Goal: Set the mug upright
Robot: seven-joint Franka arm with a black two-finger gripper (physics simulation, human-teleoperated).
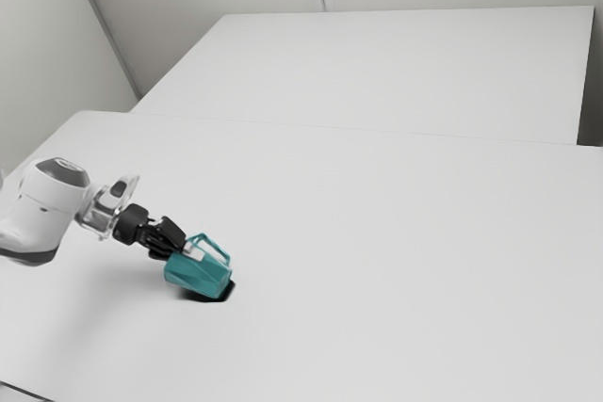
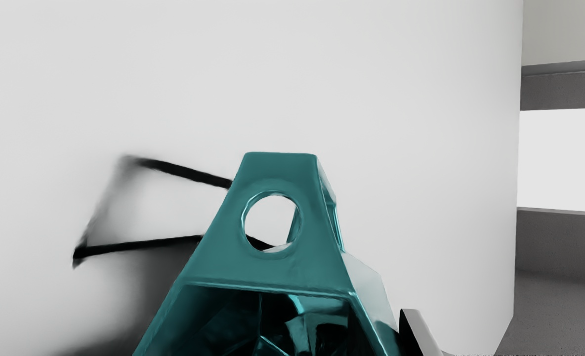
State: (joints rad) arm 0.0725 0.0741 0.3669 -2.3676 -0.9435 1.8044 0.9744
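Observation:
A teal, angular mug (image 1: 198, 272) is tilted over on the white table in the exterior view, its handle raised on the upper side. The black gripper (image 1: 177, 240) reaches down against its upper left end, beside the handle. From the hand, the mug (image 2: 272, 267) shows its dark hollow interior and a tapering face with a round hole. Part of the gripper (image 2: 417, 329) stands close along the mug's outer side. How the gripper bears on the mug's other side is hidden.
The white table (image 1: 377, 261) extends around the mug, with a dark shadow beneath it. Another white surface (image 1: 405, 72) lies beyond the table's far edge, before pale walls. A table edge (image 2: 517, 173) runs beside the mug in the wrist view.

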